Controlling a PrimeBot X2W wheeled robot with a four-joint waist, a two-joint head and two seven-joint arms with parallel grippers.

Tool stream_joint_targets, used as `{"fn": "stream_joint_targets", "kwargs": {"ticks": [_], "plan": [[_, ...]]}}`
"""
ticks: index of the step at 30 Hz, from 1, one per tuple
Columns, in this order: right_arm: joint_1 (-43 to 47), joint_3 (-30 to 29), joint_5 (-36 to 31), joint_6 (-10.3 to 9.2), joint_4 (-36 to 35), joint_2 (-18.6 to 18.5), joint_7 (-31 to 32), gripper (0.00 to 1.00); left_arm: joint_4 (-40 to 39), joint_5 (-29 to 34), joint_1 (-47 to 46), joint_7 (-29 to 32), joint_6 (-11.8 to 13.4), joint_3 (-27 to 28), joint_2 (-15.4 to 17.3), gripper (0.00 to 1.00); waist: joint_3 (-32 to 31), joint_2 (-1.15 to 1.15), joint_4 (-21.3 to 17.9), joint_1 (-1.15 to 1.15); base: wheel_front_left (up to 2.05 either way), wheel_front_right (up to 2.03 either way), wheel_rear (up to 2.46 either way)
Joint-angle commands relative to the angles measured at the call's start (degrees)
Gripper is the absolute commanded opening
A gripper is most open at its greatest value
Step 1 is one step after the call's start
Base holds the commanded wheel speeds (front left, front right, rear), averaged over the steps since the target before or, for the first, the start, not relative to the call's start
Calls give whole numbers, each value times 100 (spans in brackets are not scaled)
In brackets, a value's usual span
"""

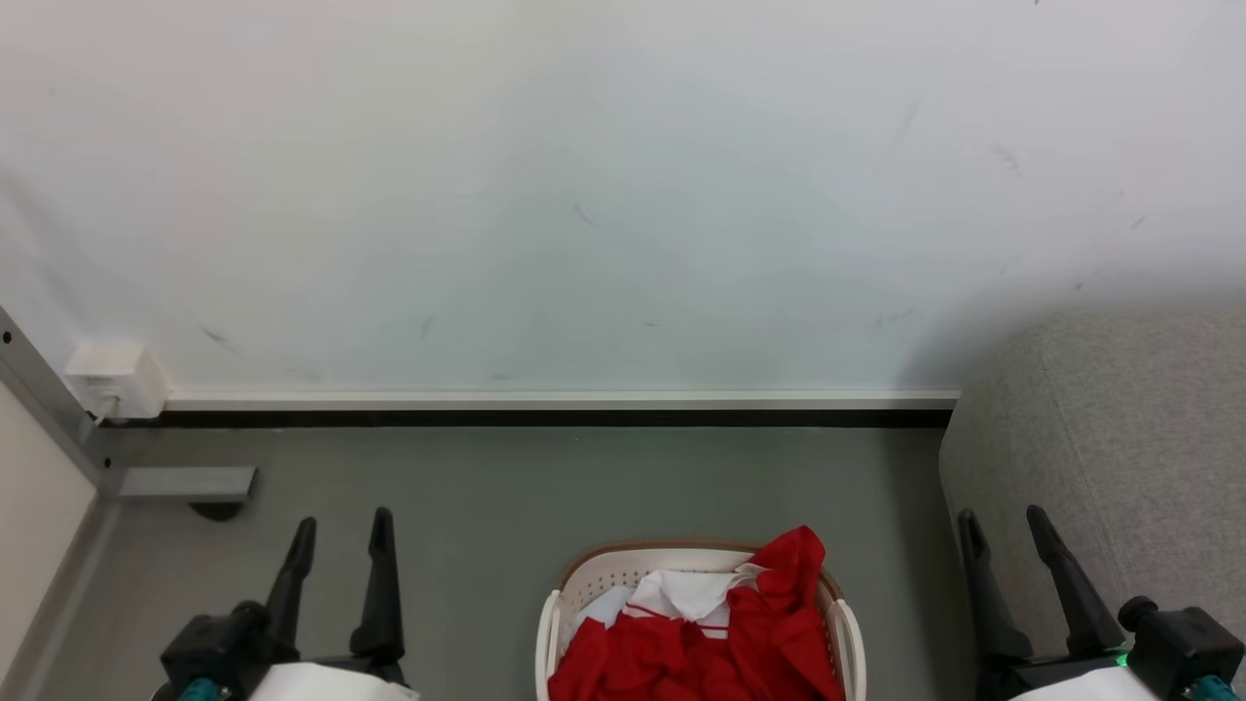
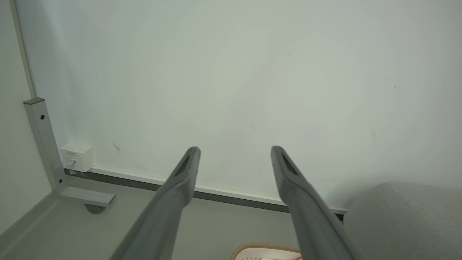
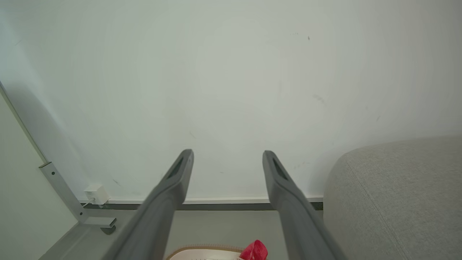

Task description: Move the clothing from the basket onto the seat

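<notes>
Seemingly full, basket (image 1: 592, 576) holds clothing (image 1: 750, 647) beside seat (image 1: 1119, 438).

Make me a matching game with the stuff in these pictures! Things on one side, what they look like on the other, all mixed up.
1 clothing
2 basket
3 seat
4 left tool

A light grey, at the right
B open, holding nothing
C red and white, heaped inside
D white, brown rim

Pairs: 1-C, 2-D, 3-A, 4-B
</notes>
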Motion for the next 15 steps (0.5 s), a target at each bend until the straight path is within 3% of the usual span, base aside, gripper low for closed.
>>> {"fn": "stream_joint_targets", "kwargs": {"ticks": [1, 15], "plan": [[27, 24, -127, -10, 2, -34, -45, 100, -37, 175, 48, -62, -5, -10, 49, 100, -4, 0, -3, 0, 0, 0, 0], [34, 111, -600, -11, -29, -12, -194, 100, -26, 728, 91, -203, 6, -67, 52, 100, -23, 0, -55, 0, 0, 0, 0]]}}
